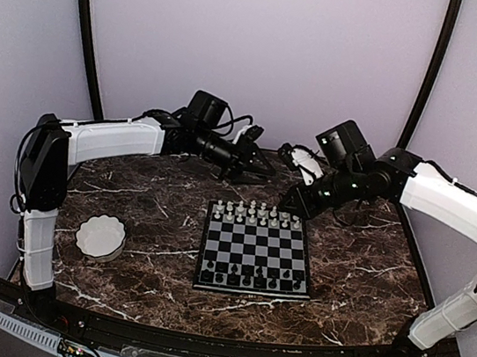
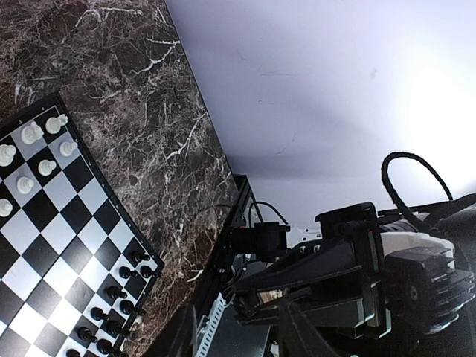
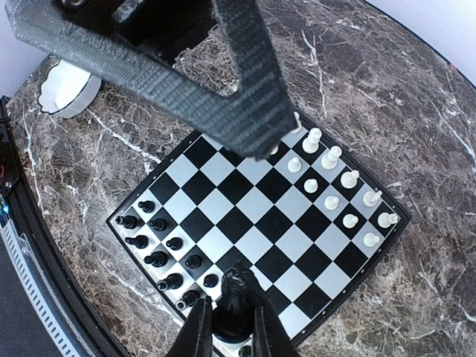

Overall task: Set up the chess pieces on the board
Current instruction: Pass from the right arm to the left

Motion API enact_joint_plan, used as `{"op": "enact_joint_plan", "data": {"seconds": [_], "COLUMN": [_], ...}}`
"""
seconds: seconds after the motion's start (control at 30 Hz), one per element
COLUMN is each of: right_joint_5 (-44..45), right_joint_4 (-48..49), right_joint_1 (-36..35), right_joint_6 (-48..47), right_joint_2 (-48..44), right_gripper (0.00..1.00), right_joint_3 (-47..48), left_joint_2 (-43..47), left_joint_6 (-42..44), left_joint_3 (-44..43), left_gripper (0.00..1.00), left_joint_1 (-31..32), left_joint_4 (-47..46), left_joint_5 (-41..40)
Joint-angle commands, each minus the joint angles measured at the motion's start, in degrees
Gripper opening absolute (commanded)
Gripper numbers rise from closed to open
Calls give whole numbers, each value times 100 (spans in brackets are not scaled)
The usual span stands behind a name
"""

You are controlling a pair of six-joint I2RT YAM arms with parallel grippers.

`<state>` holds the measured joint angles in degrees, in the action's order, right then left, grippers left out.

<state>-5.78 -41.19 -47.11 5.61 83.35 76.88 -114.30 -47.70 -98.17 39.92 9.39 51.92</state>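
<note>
The board [image 1: 255, 250] lies in the middle of the marble table. White chess pieces [image 1: 256, 214] fill its two far rows and black chess pieces [image 1: 247, 276] stand on its two near rows. My right gripper [image 1: 292, 206] hovers above the board's far right corner. In the right wrist view it [image 3: 232, 320] is shut on a black knight [image 3: 239, 290], held well above the board [image 3: 245, 216]. My left gripper [image 1: 250, 158] hangs above the table behind the board's far edge; its jaws are not clearly shown. The left wrist view shows one side of the board [image 2: 44, 245].
A white scalloped bowl [image 1: 100, 236] stands on the table left of the board, and also shows in the right wrist view [image 3: 67, 85]. A black textured part of the left gripper [image 3: 186, 82] crosses the top of the right wrist view. Walls enclose the back and sides.
</note>
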Motion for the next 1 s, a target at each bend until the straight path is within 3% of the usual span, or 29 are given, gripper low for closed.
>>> {"op": "enact_joint_plan", "data": {"seconds": [0.0,0.2,0.97], "right_joint_5": [60,167,401], "right_joint_4": [91,119,146], "right_joint_1": [-70,-105,-150], "right_joint_6": [-103,-112,-148], "right_joint_2": [269,532,621], "right_gripper": [9,9,9], "right_joint_3": [419,763,934], "left_joint_2": [54,9,-70], "left_joint_6": [-118,-168,-239], "left_joint_3": [65,61,123], "left_gripper": [40,39,16], "left_joint_1": [63,99,177], "left_joint_4": [-277,-319,-232], "left_joint_5": [266,318,438]}}
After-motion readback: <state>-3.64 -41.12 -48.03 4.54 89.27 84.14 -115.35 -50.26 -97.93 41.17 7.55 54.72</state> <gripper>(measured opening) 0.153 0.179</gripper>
